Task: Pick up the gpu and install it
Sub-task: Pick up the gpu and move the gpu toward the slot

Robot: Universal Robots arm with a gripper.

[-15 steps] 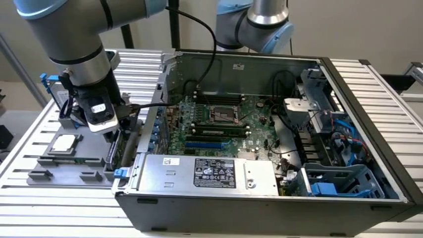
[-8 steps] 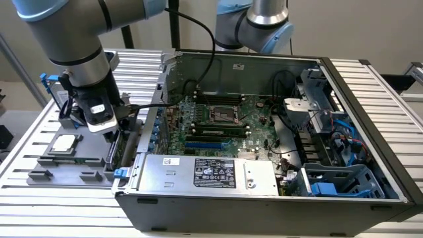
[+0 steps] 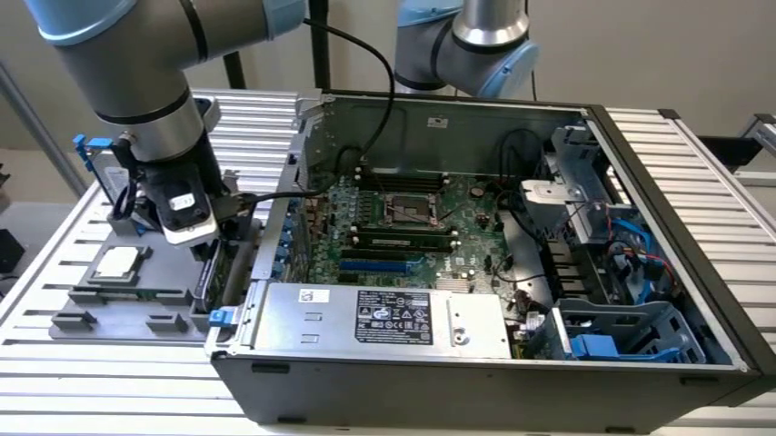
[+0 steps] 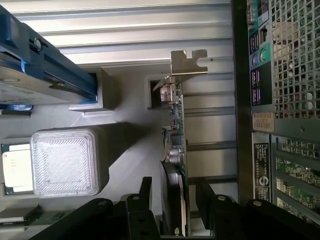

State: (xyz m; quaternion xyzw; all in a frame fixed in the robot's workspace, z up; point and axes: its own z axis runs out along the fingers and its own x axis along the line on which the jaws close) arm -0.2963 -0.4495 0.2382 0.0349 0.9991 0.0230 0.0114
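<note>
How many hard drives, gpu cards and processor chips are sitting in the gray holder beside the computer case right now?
hard drive, in a blue frame: 1
gpu, standing on edge with the open end effector straddling it: 1
processor chip: 1
Total: 3

Gpu (image 4: 176, 145) edge-up between case wall (image 4: 243, 100) and hard drive (image 4: 25, 86); narrow gaps flank card.
</note>
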